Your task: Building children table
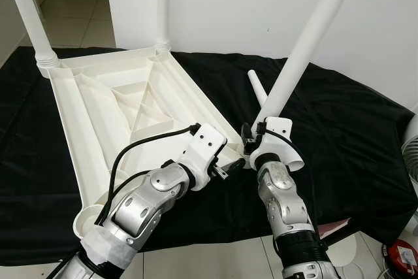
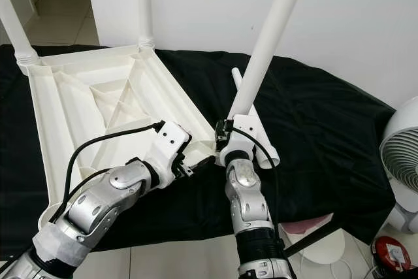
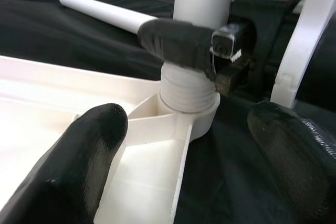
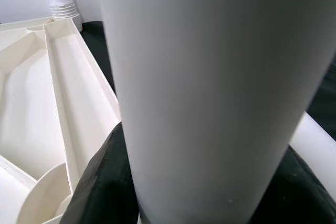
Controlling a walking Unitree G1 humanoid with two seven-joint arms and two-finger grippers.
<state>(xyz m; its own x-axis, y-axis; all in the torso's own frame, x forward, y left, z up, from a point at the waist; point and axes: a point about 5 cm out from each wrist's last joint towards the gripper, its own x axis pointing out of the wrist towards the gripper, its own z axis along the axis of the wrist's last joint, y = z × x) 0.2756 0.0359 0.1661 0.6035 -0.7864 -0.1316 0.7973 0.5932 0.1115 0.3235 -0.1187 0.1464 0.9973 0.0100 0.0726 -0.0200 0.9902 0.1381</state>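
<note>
A white table top [image 1: 98, 109] lies upside down on a black cloth [image 1: 339, 135]. My right gripper [image 1: 256, 138] is shut on a white leg [image 1: 307, 44] just above its threaded end [image 3: 189, 85], which sits in the near right corner socket [image 3: 202, 124]. The leg leans up and to the right. My left gripper [image 1: 230, 166] is open beside that corner, with one finger [image 3: 97, 145] over the table's rim and the other over the cloth. Another leg [image 1: 257, 87] lies loose on the cloth behind.
Two legs [image 1: 29, 11] [image 1: 162, 4] stand upright in the far corners. The near left corner socket [image 1: 87, 219] holds nothing. A white fan [image 2: 401, 155] stands at the right and a red object [image 1: 401, 256] lies on the tiled floor. A white wall rises behind.
</note>
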